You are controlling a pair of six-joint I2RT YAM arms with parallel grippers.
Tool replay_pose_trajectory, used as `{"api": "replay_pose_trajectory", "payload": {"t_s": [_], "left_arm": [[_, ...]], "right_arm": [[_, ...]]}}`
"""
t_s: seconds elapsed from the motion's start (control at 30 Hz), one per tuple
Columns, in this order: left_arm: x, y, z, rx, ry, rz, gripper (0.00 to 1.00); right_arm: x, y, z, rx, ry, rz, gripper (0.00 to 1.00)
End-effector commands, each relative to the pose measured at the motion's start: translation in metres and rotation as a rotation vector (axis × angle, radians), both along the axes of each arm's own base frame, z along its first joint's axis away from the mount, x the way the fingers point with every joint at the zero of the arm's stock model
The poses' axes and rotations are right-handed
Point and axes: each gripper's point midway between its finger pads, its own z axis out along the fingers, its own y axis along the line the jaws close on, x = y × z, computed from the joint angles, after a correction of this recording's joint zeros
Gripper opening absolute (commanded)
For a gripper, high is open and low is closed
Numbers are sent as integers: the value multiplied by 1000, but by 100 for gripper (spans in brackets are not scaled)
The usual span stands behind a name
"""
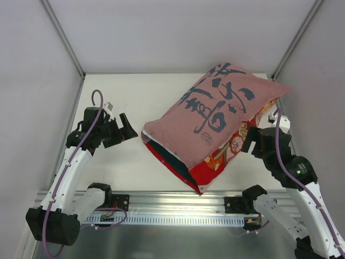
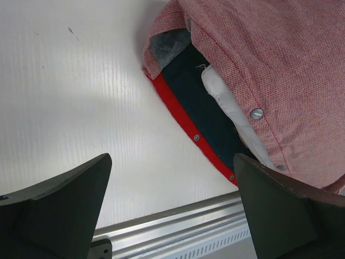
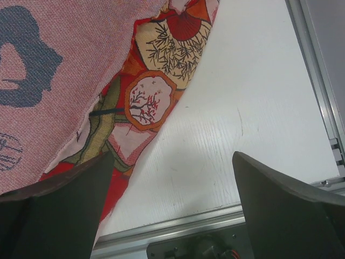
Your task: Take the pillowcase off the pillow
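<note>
Pillowcase (image 1: 215,116): on the surface (image 1: 118,97), pink calligraphy side up, running from centre toward 1 o'clock; mouth faces 7 o'clock, red and dark-blue lining showing.
Pillow (image 2: 226,102): inside the pillowcase; a white strip shows at the mouth.
Snaps (image 2: 256,113): undone along the mouth edges.
Left end effector (image 1: 128,128): jaws spread, holding nothing, at 9 o'clock of the mouth, apart from the cloth.
Right end effector (image 1: 252,141): jaws spread, holding nothing, at 4 o'clock, one finger by the floral edge; contact unclear.
</note>
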Motion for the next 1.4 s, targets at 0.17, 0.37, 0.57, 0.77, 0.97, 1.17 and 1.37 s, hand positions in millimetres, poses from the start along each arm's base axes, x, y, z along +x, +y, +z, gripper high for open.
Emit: {"api": "replay_pose_trajectory", "payload": {"t_s": [0.17, 0.37, 0.57, 0.77, 0.97, 1.17, 1.37], "left_arm": [[-3, -7, 8, -43, -18, -28, 99], [-10, -14, 5, -70, -6, -71, 99], [-32, -43, -7, -86, 50, -157, 93], [-50, -76, -19, -102, 103, -221, 91], [-44, -87, -20, -124, 101, -211, 88], [-35, -70, -15, -129, 104, -140, 88], [-27, -56, -18, -169, 139, -43, 86]], "right_arm": [[-5, -6, -2, -8, -8, -22, 96], [-7, -5, -4, -4, 5, -13, 96], [-3, 18, 0, 50, 11, 107, 96], [5, 71, 6, 131, 37, 302, 96], [4, 154, 14, -122, 22, 523, 96], [-3, 227, 7, -388, 45, 701, 96], [-3, 263, -27, -446, 130, 796, 99]]}}
